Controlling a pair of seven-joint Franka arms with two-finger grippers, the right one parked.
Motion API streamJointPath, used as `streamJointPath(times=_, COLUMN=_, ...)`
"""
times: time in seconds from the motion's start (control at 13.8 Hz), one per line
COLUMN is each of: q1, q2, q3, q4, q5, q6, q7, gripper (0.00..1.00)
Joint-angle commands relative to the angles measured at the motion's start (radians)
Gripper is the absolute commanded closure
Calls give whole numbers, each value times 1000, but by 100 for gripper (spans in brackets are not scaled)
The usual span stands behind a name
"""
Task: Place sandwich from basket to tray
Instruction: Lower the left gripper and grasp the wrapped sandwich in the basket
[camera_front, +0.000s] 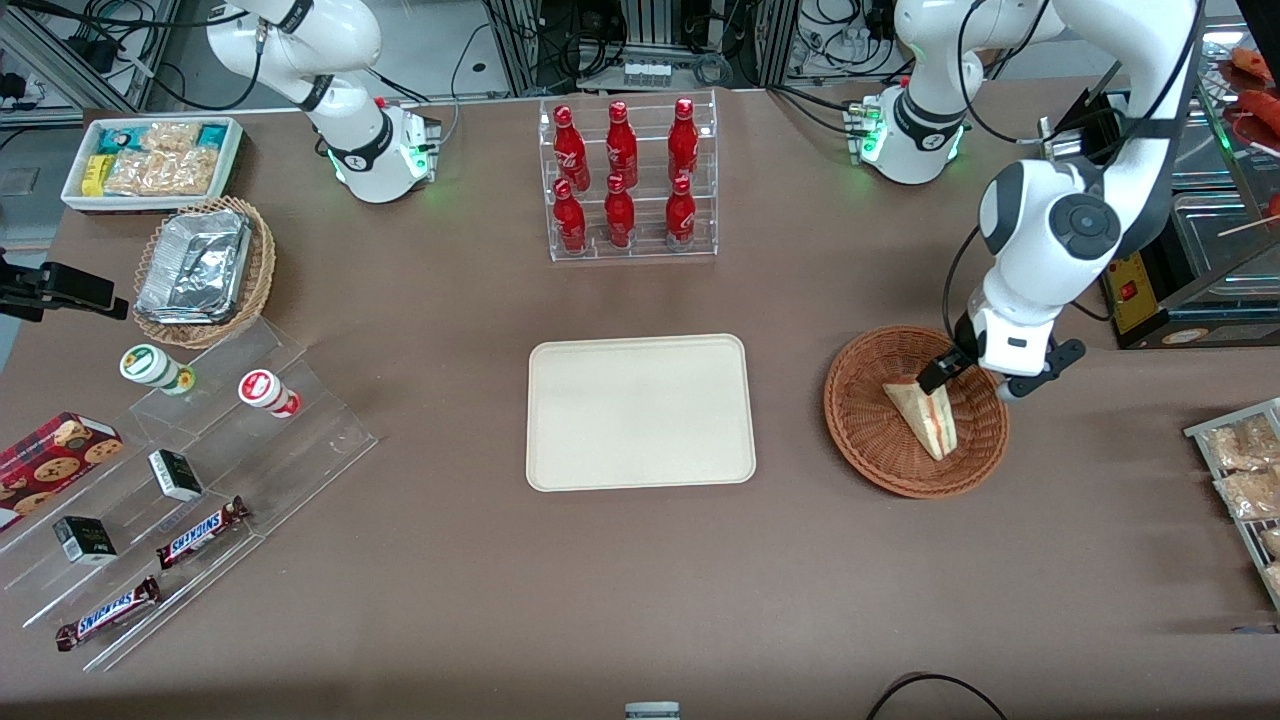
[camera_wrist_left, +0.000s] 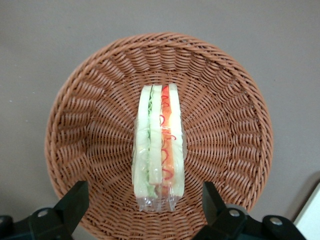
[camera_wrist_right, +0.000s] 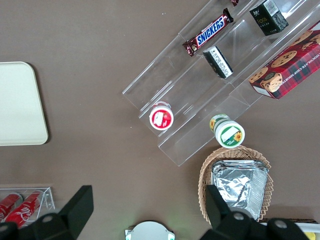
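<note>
The sandwich (camera_front: 927, 413) is a clear-wrapped wedge of pale bread lying in the round reddish-brown basket (camera_front: 870, 440). In the left wrist view the sandwich (camera_wrist_left: 159, 150) shows its red, orange and green filling edge-on, inside the basket (camera_wrist_left: 95, 125). My gripper (camera_front: 976, 384) hangs open well above the basket, at the end of the sandwich farther from the front camera. Its fingers (camera_wrist_left: 75, 202) stand wide apart, touching nothing. The cream tray (camera_front: 640, 412) lies flat and bare beside the basket, toward the parked arm's end.
A clear rack of red bottles (camera_front: 628, 180) stands farther from the front camera than the tray. Clear stepped shelves of snacks (camera_front: 180, 500), a tan basket of foil trays (camera_front: 200, 268) and a white snack box (camera_front: 152, 160) lie toward the parked arm's end. Snack packets (camera_front: 1245, 470) lie past the basket.
</note>
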Motion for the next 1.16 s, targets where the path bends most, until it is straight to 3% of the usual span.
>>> streamJointPath(times=0.0, q1=-9, q2=48, q3=-4, q4=5, q5=-6, q6=45, q7=-23, gripper=0)
streamJointPath(times=0.44, q1=-16, q2=131, q3=-6, q4=29, q5=-6, q6=67, q7=-24, gripper=0)
streamJointPath(times=0.51, q1=-16, q2=133, q3=-6, q4=29, q5=-6, q6=67, q7=-23, gripper=5)
streamJointPath(times=0.58, q1=-16, q2=137, q3=-6, q4=29, q5=-6, q6=66, q7=-23, gripper=29)
streamJointPath(times=0.73, q1=-14, q2=147, q3=-6, q4=32, q5=-5, q6=69, q7=-20, gripper=87)
streamJointPath(times=0.8, q1=-14, q2=147, q3=-5, q4=34, q5=-5, q6=67, q7=-11, gripper=100)
streamJointPath(times=1.09, q1=-16, q2=142, q3=-6, q4=116, q5=3, q6=-5, q7=-4, gripper=100)
